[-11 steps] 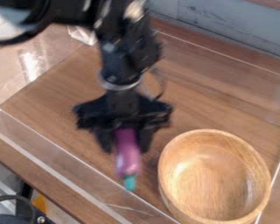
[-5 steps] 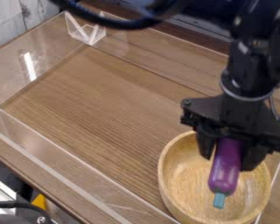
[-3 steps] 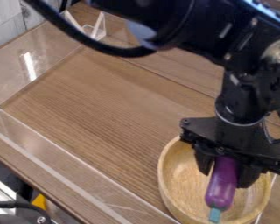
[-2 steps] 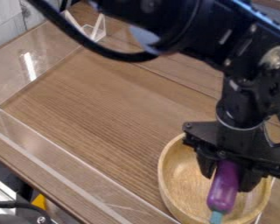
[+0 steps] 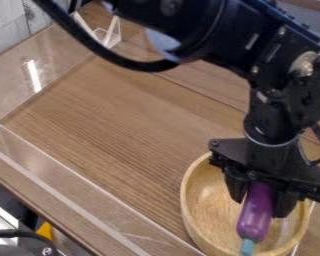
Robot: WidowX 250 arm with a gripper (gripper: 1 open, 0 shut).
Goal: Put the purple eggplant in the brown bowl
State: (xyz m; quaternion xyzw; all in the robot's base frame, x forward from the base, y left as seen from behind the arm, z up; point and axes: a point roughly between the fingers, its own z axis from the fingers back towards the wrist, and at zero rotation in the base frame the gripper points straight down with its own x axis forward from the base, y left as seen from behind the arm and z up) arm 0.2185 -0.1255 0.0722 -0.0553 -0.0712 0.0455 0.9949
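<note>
Wooden table: I see its brown planked top point(image 5: 116, 130) running across most of my view, with a clear-looking strip along its near left edge.

Robot arm: the dark arm point(image 5: 210, 30) comes in from the top and reaches down on the right side, a black cable point(image 5: 96, 42) looping off to the upper left.

Brown bowl: the round, light wooden bowl point(image 5: 203, 208) sits at the lower right of my view, its thick rim partly covered by the hand of the arm.

Gripper: my black gripper point(image 5: 260, 180) hangs over the bowl, pointing down; its fingers are closed in on the eggplant's upper end and have hold of it (the fingers themselves hide just how they meet it).

Purple eggplant: the glossy eggplant point(image 5: 256, 213) is in the gripper's grasp, over the bowl's interior as I see it; whether its lower end touches the bowl's bottom I cannot tell.

Long axis: it runs close to upright in my view, leaning slightly, the upper end a little to the right of the lower one.

Stem tip: the teal-green tip point(image 5: 247, 247) points down, toward the near side of the bowl, while the opposite end goes up between the fingers.
</note>
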